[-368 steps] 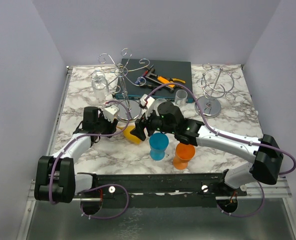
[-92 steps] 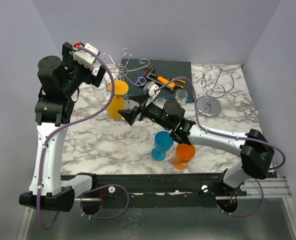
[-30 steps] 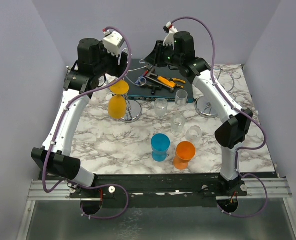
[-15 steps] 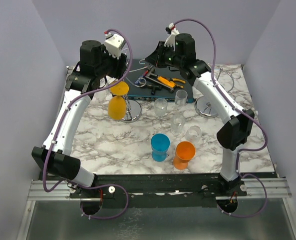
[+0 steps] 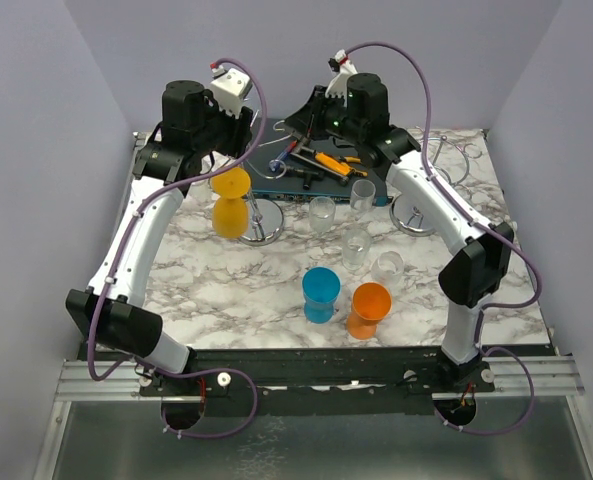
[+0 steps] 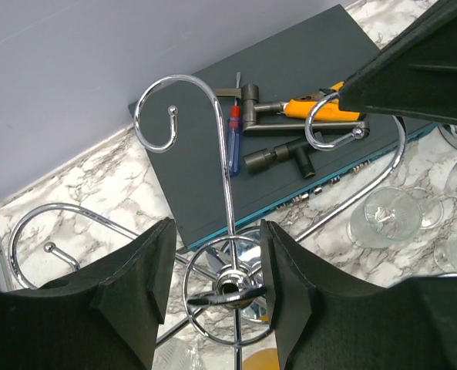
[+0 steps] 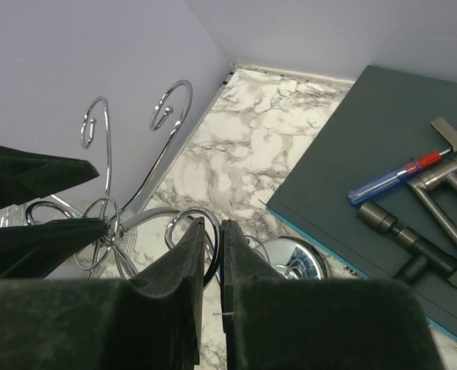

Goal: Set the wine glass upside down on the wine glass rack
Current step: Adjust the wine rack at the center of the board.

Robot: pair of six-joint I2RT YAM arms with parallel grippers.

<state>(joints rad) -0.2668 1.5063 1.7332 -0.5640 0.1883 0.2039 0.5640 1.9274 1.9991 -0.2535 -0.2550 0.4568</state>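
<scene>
The yellow wine glass [image 5: 230,206] hangs upside down beside the chrome wine glass rack [image 5: 263,222], foot uppermost. In the left wrist view only a sliver of the glass [image 6: 263,361] shows at the bottom edge. My left gripper [image 5: 234,145] hovers over the rack's top. Its jaws [image 6: 216,227] stand open on either side of the rack's central hub [image 6: 230,289], and the glass is not between them. My right gripper [image 5: 294,124] is raised at the rack's right side. It [image 7: 213,225] is shut on one curled rack hook [image 7: 183,223].
A dark box [image 5: 336,140] with hand tools [image 5: 323,160] lies behind the rack. A second chrome rack [image 5: 421,205] stands at the right. Several clear glasses [image 5: 322,212] stand mid-table. A blue cup [image 5: 319,292] and an orange cup [image 5: 367,308] are nearer the front.
The yellow glass now hangs on the rack. My left jaws are open as wide as before. The right gripper has closed on the hook and risen.
</scene>
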